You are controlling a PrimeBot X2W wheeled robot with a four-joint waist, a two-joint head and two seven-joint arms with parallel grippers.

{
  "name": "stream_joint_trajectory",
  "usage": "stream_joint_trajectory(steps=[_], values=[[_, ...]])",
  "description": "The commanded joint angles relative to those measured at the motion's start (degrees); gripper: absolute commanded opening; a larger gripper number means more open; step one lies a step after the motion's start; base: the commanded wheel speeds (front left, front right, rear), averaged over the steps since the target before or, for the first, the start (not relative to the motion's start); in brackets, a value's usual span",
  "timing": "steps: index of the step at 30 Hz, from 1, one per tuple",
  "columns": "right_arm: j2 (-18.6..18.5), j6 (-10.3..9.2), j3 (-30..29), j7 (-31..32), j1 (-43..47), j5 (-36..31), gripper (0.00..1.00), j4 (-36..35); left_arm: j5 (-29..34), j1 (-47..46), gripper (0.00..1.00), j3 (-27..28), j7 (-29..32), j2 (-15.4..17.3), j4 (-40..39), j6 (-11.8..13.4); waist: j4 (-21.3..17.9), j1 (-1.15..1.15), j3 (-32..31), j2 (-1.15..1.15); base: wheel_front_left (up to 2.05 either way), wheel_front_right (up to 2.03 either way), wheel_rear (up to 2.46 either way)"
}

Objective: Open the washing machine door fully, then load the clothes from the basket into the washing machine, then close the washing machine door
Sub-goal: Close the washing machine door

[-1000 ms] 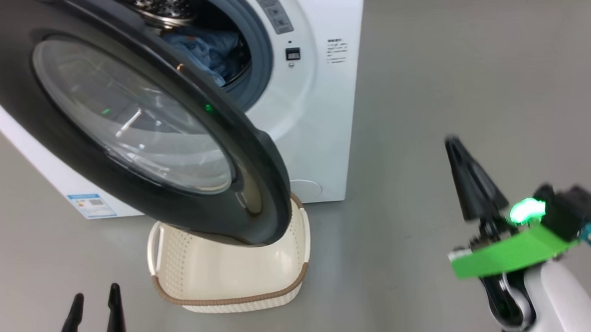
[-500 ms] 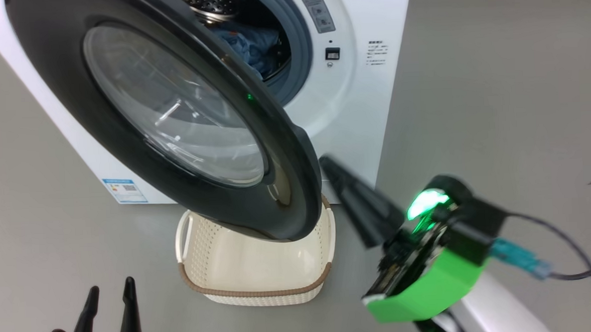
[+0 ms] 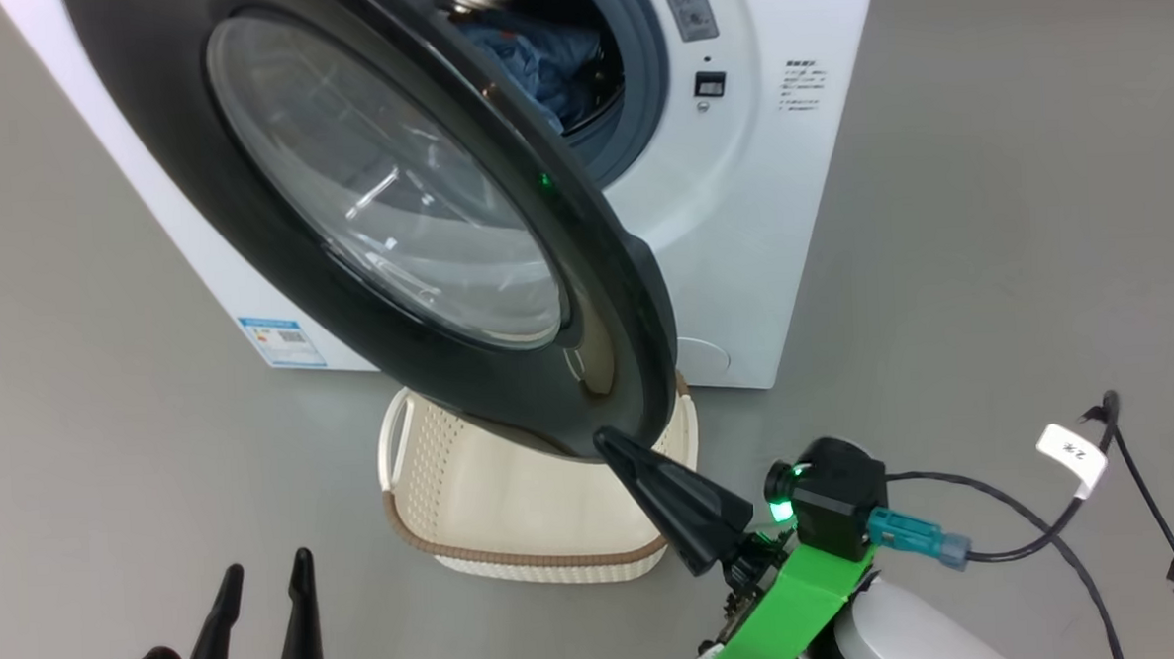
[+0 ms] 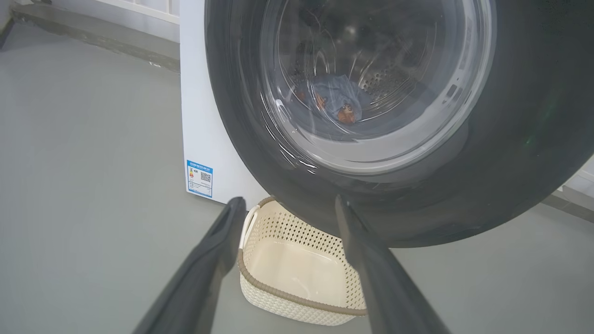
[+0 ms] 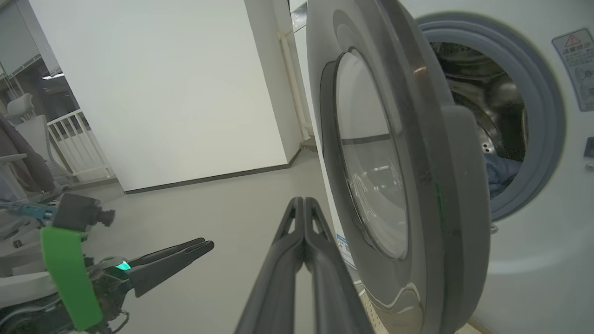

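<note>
Black fingers of the right gripper (image 3: 607, 438) are pressed together, and their tip is at the lower edge of the washing machine door (image 3: 393, 199); I cannot tell whether it touches. The left gripper (image 3: 268, 566) has its fingers spread and is well short of the basket (image 3: 538, 561). The cream basket sits just beyond the right tip, partly beneath the door. The door stands swung out from the white washing machine (image 3: 740, 214). Farther in, past the grey-blue seal, the blue clothes (image 3: 536, 59) lie in the drum.
</note>
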Motion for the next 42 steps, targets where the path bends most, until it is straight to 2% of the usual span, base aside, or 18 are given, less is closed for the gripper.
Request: stream_joint_trajectory(steps=[1,15,25,42], values=[[0.62,0.16,1.01,-0.27,-1.45,0.84,0.00,-0.18,-0.34,-2.70,1.00,1.69,-0.37,0.66,-0.95,-0.10,0.58,0.00,0.57,0.00,0.00,0.00,0.00],[2.39,0.16,-2.74,-0.27,-5.91,0.49,0.00,9.24,-1.02,-4.64,1.00,0.38,-0.37,0.54,-1.19,-0.10,1.99,0.00,3.70,0.00,0.00,0.00,0.00],[3.13,0.16,-7.75,-0.27,-9.38,-1.03,0.00,10.60,-1.17,-6.82,1.00,-0.51,-0.37,0.37,-1.49,-0.10,2.80,0.00,6.13,0.00,0.00,0.00,0.00],[1.61,0.16,-18.74,-0.27,-18.24,-3.50,0.00,12.10,-1.69,-11.36,1.00,-2.87,-0.37,-0.19,-3.35,-0.10,5.01,0.00,12.45,0.00,0.00,0.00,0.00]])
